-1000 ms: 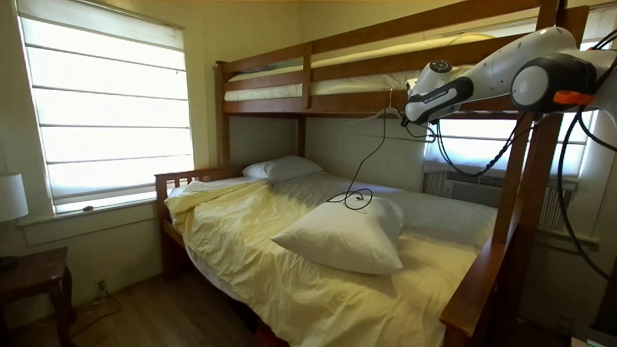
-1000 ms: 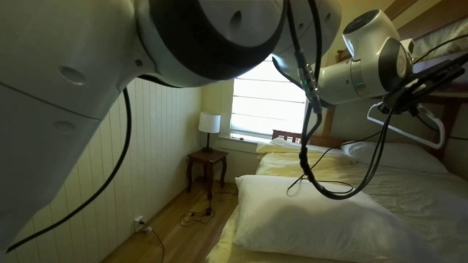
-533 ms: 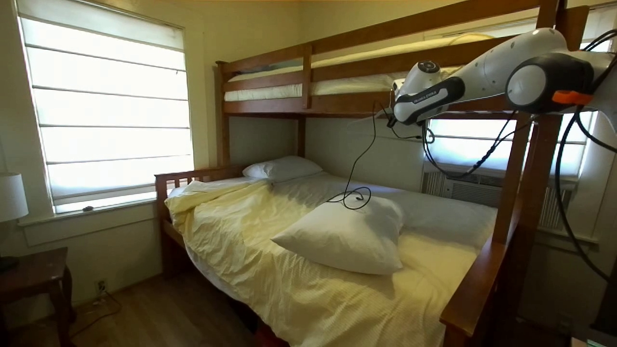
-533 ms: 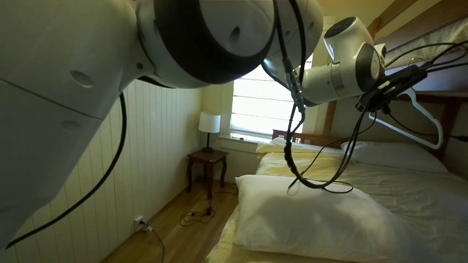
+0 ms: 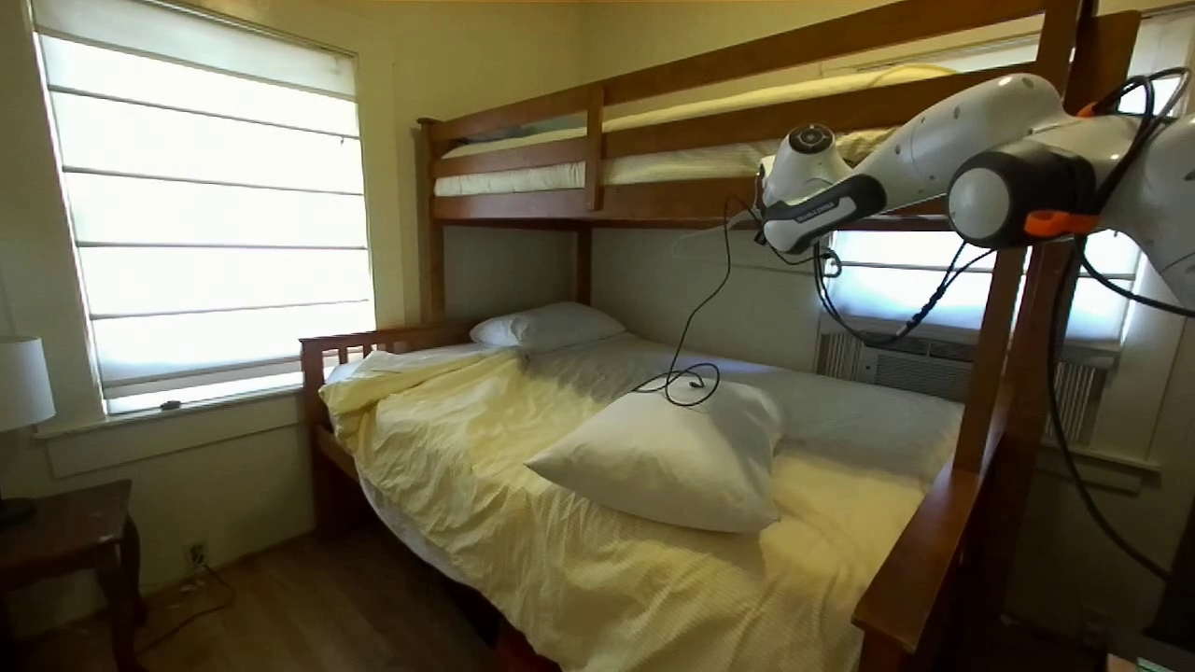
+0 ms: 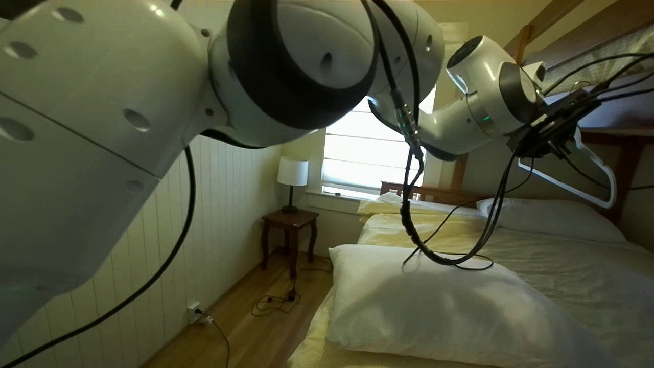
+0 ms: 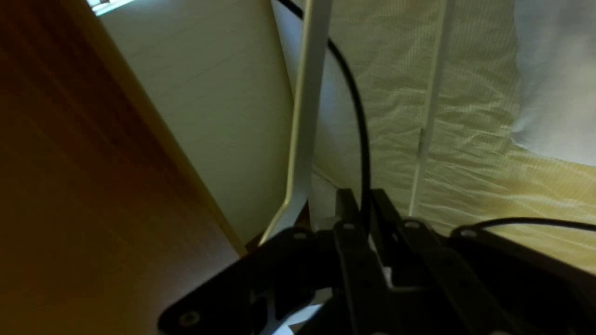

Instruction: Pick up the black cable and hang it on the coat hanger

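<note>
- Step in hand: prob hanging; pincer (image 7: 366,202) clamped on black cable (image 7: 362,123) just beside coat hanger (image 7: 305,107), cable passing behind hanger's bar as wrist view sees it
- Next move prob calls for settling cable over hanger, then letting go & backing off w/o snagging it
- Wrist view shows cable inside grip; both exterior views hide that
- In both exterior views cable's loops lie on pillow (image 5: 667,462) below hanger; wrist view lacks them; can't tell if hanger bears cable's wt

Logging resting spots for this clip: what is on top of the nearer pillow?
Loose loops of the black cable lie on the nearer pillow. In an exterior view, the arm's cabling crosses in front, hiding bits of them.
</note>
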